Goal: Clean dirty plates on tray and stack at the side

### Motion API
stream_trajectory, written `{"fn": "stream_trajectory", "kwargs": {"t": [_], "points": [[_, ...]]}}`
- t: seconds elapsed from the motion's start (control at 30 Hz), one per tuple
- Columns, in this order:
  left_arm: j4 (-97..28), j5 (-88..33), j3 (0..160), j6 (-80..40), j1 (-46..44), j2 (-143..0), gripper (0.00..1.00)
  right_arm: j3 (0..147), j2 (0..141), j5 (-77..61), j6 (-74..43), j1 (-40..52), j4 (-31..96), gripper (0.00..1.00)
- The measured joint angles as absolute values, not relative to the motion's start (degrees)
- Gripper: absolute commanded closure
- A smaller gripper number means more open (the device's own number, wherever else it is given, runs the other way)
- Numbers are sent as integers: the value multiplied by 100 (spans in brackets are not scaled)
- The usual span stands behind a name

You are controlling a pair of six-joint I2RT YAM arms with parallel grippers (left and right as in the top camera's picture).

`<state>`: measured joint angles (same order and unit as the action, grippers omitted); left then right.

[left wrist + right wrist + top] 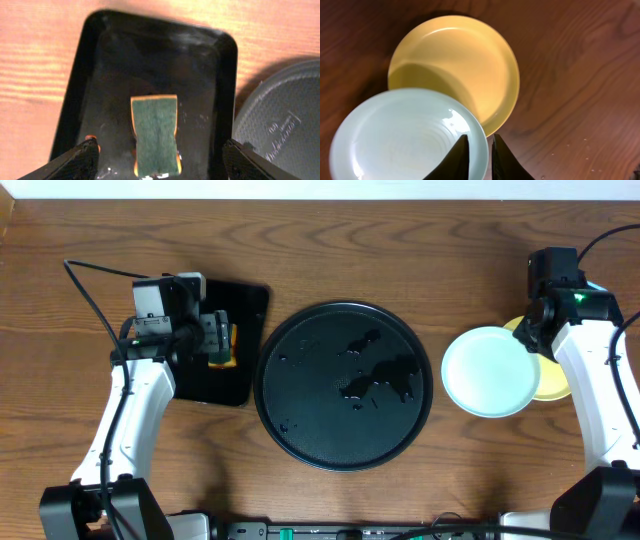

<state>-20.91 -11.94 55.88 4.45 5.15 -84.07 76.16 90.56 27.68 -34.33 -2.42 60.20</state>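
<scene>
- The table (450,240) was bare wood around the work; nothing stood between the two arms but the trays.
- The round tray (305,425) sat in the middle with no plate on it, only wet patches; the cleaning looked finished and the stacking nearly so.
- The white plate (488,372) lay to the right of the round tray, overlapping the yellow plate (465,60) but well off-centre; set down like that, it would likely tip or slide off the lower rim onto the wood; only two plates showed, and I could not tell whether a third lay under them.
- The small rectangular tray (100,75) sat just left of the round tray, clear of the plates.
- The sponge (155,132) lay flat in the small tray, green side up; it was in nobody's way.
- The right claw (480,139) was pinched narrow on the near rim of the white plate; a thin grip on a possibly wet edge could slip during the shift.
- The left claw (160,146) hung wide over the sponge, holding nothing.
</scene>
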Motion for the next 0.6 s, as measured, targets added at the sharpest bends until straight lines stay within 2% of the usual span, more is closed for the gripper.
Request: {"fn": "stream_trajectory", "kwargs": {"t": [0.1,0.27,0.43,0.53,0.6], "points": [[-2331,-1212,5588,292,515,-8433,20,7616,9056,2392,-3354,-242,5996,95],[-2709,-1428,5586,-86,515,-8444,19,7616,9056,1509,-3004,-242,5964,94],[-2978,-1538,5586,-325,515,-8444,19,7616,9056,810,-2510,-239,5959,83],[-3030,-1570,5586,-375,515,-8444,19,7616,9056,794,-2375,-239,5983,64],[-3061,-1594,5586,-410,515,-8444,19,7616,9056,952,-2353,-242,5927,63]]}}
